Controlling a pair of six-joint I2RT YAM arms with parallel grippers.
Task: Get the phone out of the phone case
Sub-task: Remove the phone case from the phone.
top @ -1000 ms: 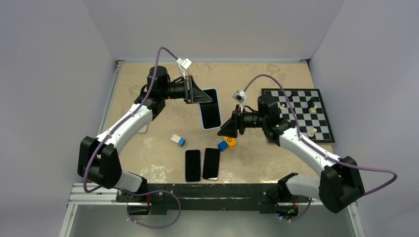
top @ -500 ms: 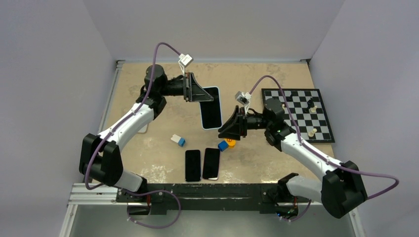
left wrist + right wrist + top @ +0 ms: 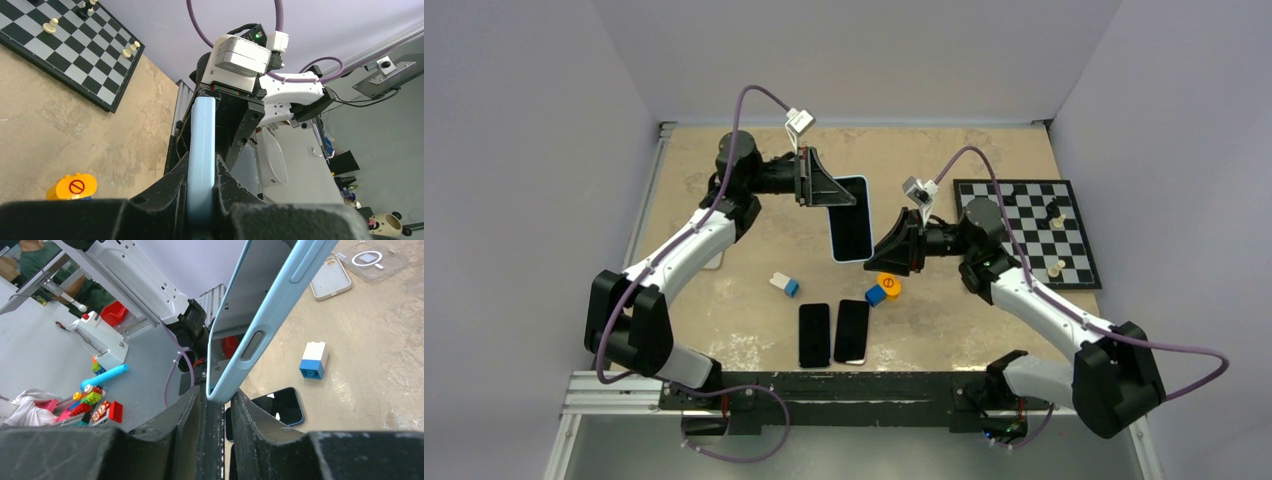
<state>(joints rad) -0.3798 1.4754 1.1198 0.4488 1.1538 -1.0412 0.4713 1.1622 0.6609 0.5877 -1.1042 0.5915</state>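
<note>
The left jaws are clamped flat on the upper end of the light blue phone case and hold it in the air above the middle of the counter. The phone sits inside the case with its dark screen up. The right jaws stand narrowly apart around the lower corner of the case, one finger on each face. Whether they press on it cannot be told. The left arm reaches in from the left edge and the right arm from the right, and the two meet at the case. Below it on the counter lie an orange round piece, touching a small blue block, and a blue and white block a little to the left. Two black phones lie side by side near the near edge. A chessboard with a few pieces lies by the right edge. Two empty cases lie towards the left edge.
</note>
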